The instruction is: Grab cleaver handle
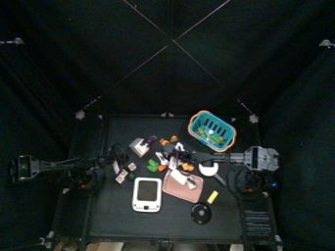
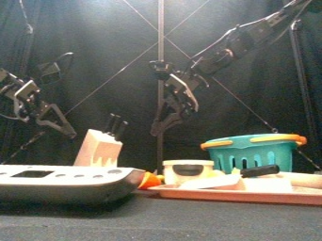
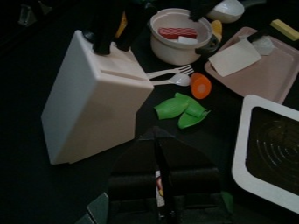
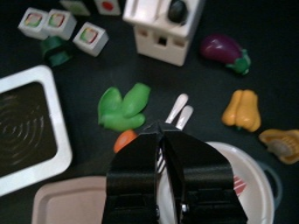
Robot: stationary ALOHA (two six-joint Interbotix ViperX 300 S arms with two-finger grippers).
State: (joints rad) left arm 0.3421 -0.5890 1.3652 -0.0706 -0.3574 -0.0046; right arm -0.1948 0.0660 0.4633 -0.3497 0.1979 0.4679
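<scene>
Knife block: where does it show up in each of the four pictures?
Top view: knife block left of the table's middle, behind the white scale.
Front view: left, behind the scale.
Left wrist view: large, beside the green vegetable.
Right wrist view: beyond that vegetable.
Shared landmark: the scale.

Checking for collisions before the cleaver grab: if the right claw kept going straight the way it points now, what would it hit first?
Probably the white plastic fork: its handle sits just beyond the right claw, whose jaws are shut. The green vegetable lies just beside that line. Depth is unclear, so the claw may be well above them.
</scene>
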